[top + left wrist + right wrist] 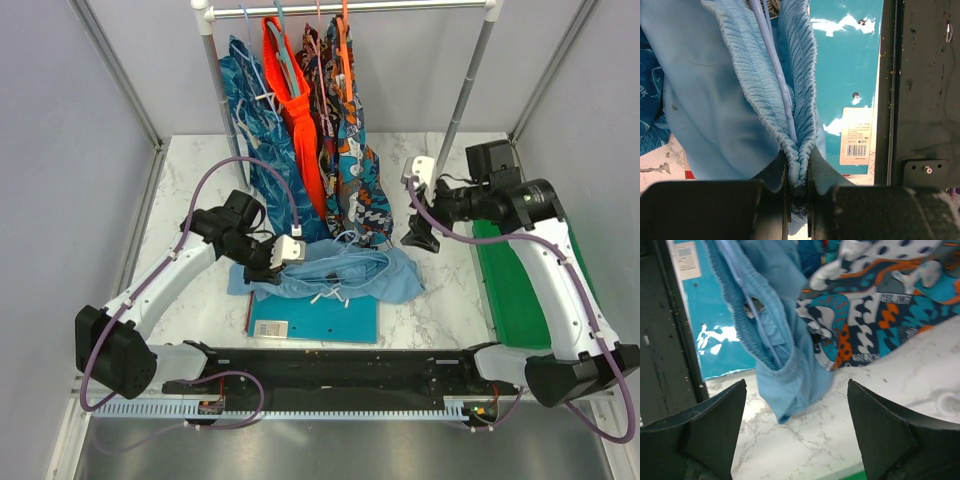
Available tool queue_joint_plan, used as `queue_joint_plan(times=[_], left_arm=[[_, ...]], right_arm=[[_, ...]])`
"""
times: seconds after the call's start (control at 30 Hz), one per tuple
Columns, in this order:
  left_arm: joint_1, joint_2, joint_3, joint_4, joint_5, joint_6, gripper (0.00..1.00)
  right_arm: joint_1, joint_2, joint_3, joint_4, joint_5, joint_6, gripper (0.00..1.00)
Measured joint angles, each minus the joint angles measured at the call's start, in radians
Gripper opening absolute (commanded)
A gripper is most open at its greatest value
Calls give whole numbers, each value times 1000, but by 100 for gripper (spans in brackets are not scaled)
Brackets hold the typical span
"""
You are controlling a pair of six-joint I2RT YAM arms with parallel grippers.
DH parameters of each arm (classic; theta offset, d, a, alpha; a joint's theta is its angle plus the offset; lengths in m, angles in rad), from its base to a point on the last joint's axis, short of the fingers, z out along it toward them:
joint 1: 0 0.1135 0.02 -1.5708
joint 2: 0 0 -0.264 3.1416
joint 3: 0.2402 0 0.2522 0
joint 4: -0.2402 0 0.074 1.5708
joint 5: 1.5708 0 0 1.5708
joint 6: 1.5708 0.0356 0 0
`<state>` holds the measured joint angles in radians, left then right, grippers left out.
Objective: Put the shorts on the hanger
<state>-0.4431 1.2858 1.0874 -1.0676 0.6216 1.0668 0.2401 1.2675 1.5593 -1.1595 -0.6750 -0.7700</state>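
left jaws clamped on the shorts [350, 275], right jaws wide apart

in the left wrist view we see the left jaws pressed together on the ribbed waistband of the shorts, with the fabric pinched between the two dark fingers [700, 210]. the pale wire of the hanger [780, 85] runs down inside the fold of the waistband towards the pinch; we cannot tell whether the wire itself is caught in the grip. the right jaws stand wide apart and hold nothing. they hang well above the table [440, 310], beside the right-hand end of the shorts.

the shorts lie bunched on the table between the two arms, and their thin white drawstrings [335, 295] trail over the front. their near part rests on a teal folder [315, 318] that carries a white barcode label [856, 135].

just behind the shorts, other garments hang from a rail [400, 6]: leafy blue shorts [255, 120] on the left, orange shorts [295, 120] next to them, and a many-coloured printed piece [350, 170] whose hem reaches down to the light blue fabric. a green mat [515, 290] lies along the right edge of the table, under the right arm [545, 270].
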Motion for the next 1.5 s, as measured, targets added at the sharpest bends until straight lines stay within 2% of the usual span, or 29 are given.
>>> queue_joint_plan(times=[0.1, 0.27, 0.47, 0.57, 0.6, 0.67, 0.7, 0.8, 0.83, 0.9, 0.93, 0.97, 1.0, 1.23, 1.5], left_arm=[[0, 0, 0, 0, 16, -10, 2], [-1, 0, 0, 0, 31, -29, 2], [-2, -2, 0, 2, 44, -34, 2], [-2, -10, 0, 5, 55, -34, 2], [-2, -14, 0, 6, 60, -37, 2], [-2, -23, 0, 11, 66, -46, 2], [-2, -29, 0, 11, 65, -53, 2], [0, -36, 0, 16, 61, -77, 23], [1, -39, 0, 23, 60, -88, 35], [0, -44, 0, 35, 61, -102, 45], [0, -50, 0, 48, 64, -119, 55], [0, -55, 4, 54, 64, -128, 58], [0, -60, 13, 56, 66, -143, 68], [0, -109, 205, 129, 80, -307, 76], [-3, -172, 476, 238, 144, -432, 79]], right_arm=[[65, -48, -114, 69, -55, 14, 80], [217, -113, -331, 222, -54, 51, 75], [339, -36, -378, 377, -15, 79, 68], [382, 11, -392, 453, 23, 90, 47], [392, 23, -392, 466, 31, 93, 30], [411, 49, -392, 500, 50, 101, 8], [417, 58, -392, 512, 56, 109, 0], [420, 64, -380, 523, 64, 136, 0], [421, 63, -370, 519, 69, 144, 0], [424, 62, -348, 509, 77, 158, 0], [424, 61, -330, 496, 85, 165, 0], [426, 61, -314, 483, 90, 169, 0], [429, 61, -288, 457, 99, 174, 0], [430, 58, 15, 265, 167, 184, 0], [430, 48, 217, 125, 222, 225, 0]])
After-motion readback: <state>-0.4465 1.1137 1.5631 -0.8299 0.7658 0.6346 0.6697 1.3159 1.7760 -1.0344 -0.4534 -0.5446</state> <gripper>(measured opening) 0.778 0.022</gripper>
